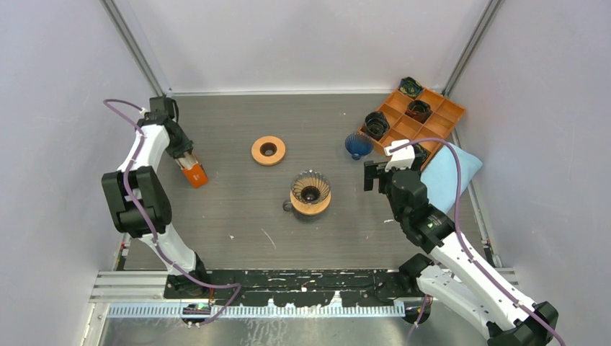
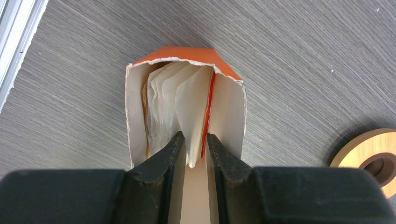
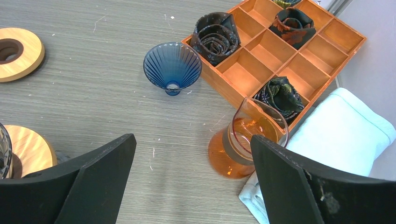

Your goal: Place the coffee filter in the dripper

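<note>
The left tool (image 2: 195, 136) fills the bottom of the left wrist view. Its two dark fingers (image 2: 173, 156) are drawn in until only a narrow slot is left, and the lower tip of one coffee filter (image 2: 191, 107) is in that slot, not yet pinched. The filter is the front sheet of a stack standing in a torn-open orange box (image 2: 187, 55), which stands upright on the grey table (image 1: 238, 209) with its open end towards the tool. In the overhead view the box sits at the left side of the table, with the left arm bent down over it.

The dripper (image 1: 310, 191) – dark ribbed glass on a round wooden base, with a small handle to its left – stands near the middle of the table, well apart from the box. A wooden ring (image 1: 268, 150) lies behind it, between the two.

The right tool (image 3: 192, 140) hangs above the right side of the table with its fingers spread wide and nothing between them. Below it stand an amber glass carafe (image 3: 240, 149) and a blue glass cone (image 3: 172, 65). The cone is just beside an orange compartment tray (image 3: 219, 86) that holds dark rolled items (image 3: 215, 30). The carafe stands at the tray's near corner, with a pale blue cloth (image 3: 345, 126) to its right.
</note>
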Controlling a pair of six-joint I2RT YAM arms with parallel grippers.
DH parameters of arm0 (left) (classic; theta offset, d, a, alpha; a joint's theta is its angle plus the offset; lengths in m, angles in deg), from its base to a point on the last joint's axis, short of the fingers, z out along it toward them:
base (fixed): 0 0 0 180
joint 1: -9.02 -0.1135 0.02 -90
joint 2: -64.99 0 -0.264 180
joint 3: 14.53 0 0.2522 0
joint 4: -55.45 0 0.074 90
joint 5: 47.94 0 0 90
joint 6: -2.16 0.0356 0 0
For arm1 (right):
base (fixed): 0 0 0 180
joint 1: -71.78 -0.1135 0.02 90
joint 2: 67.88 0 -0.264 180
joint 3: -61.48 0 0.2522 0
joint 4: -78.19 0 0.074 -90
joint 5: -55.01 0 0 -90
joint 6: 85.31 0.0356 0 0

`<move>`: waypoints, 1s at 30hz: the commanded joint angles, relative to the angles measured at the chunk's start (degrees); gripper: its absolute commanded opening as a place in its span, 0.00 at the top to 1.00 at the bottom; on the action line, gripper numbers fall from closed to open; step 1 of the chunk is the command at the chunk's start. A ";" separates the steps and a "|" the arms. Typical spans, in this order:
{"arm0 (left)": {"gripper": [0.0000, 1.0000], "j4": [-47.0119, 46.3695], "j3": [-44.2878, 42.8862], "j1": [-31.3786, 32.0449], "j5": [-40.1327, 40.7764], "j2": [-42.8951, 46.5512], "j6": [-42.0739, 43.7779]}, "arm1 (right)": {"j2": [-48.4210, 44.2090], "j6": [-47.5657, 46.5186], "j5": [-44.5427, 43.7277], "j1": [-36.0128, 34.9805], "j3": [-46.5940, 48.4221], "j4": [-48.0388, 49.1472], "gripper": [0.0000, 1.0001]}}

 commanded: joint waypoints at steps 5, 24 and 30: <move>0.80 -4.14 -1.20 -0.42 0.52 -0.61 0.56 | -0.05 0.06 0.74 0.21 0.54 3.01 0.00; 1.00 2.26 -1.53 -0.42 -2.75 9.41 1.23 | -1.36 -0.01 3.32 0.21 1.17 2.74 0.00; 1.00 6.15 -1.70 -0.49 -5.65 15.67 1.26 | -0.78 -0.59 6.53 0.21 3.76 1.18 0.00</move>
